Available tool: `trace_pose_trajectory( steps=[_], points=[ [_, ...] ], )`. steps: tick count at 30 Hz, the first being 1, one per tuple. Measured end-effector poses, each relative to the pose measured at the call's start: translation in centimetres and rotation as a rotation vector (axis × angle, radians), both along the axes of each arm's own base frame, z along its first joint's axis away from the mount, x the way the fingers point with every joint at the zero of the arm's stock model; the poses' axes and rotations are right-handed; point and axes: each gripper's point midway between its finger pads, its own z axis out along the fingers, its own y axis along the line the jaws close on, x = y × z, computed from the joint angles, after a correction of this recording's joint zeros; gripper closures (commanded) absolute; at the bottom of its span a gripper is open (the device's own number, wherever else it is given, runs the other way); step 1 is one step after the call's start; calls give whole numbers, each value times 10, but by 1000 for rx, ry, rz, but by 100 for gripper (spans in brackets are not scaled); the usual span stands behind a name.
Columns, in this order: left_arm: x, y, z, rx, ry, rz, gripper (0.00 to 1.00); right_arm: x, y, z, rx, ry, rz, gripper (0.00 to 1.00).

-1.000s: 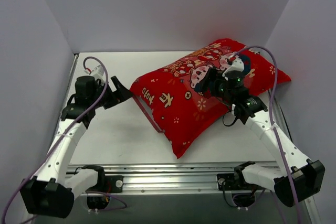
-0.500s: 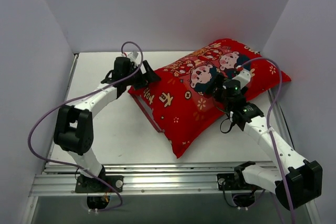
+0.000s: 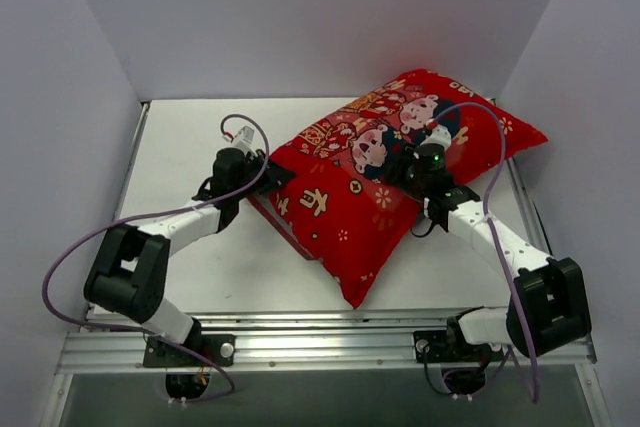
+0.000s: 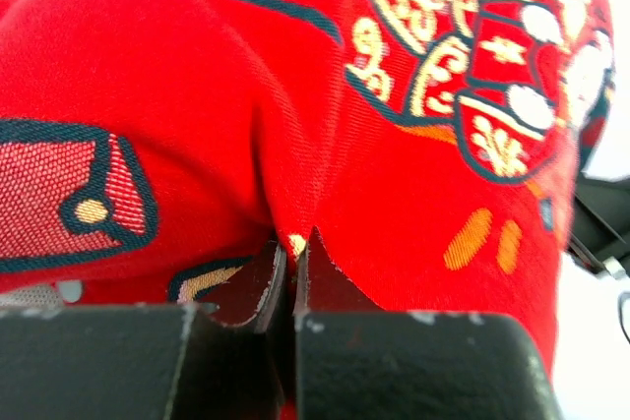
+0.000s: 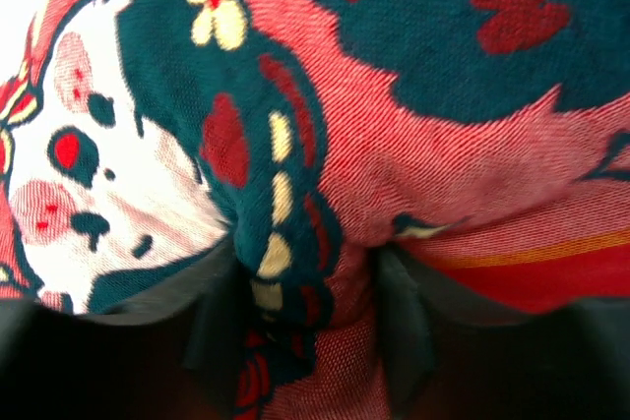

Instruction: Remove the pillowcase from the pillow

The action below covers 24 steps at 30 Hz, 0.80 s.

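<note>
Bright red printed fabric pillowcase point(image 3: 340, 212) on white table point(image 3: 200, 267); left gripper point(image 3: 268, 175) pinches tight its left edge, right gripper point(image 3: 406, 160) clamps a top fold

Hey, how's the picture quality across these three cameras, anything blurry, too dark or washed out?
Top view: even light, sharp, only a soft shadow under the pillowcase. Left wrist view: weave crisp, jaws in deep shadow, background at the edges blown out white. Right wrist view: fabric fills the picture, weave crisp mid-frame, jaws dark and soft at the bottom.
</note>
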Motion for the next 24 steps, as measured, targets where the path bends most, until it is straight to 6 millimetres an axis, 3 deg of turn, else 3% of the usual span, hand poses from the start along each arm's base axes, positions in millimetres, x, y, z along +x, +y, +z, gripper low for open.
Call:
trace_pose_trajectory(
  steps=[3, 9, 12, 15, 17, 24],
  points=[
    [-31, 10, 16, 16, -50, 40, 98, 3, 7, -4, -9, 9, 49, 72],
    [-112, 11, 42, 48, -117, 44, 98, 12, 22, -4, -35, 27, 150, 72],
    [-137, 15, 33, 60, -102, 32, 98, 21, 33, -1, -30, 29, 204, 72],
    [-141, 11, 20, 80, -58, 25, 98, 37, 45, 3, -27, 23, 252, 74],
    [-142, 3, 17, 89, -44, 14, 98, 49, 51, 4, -34, 25, 272, 75],
    [-169, -71, 36, 178, -97, -86, 98, 87, 66, 3, -79, 39, 319, 72]
  ],
)
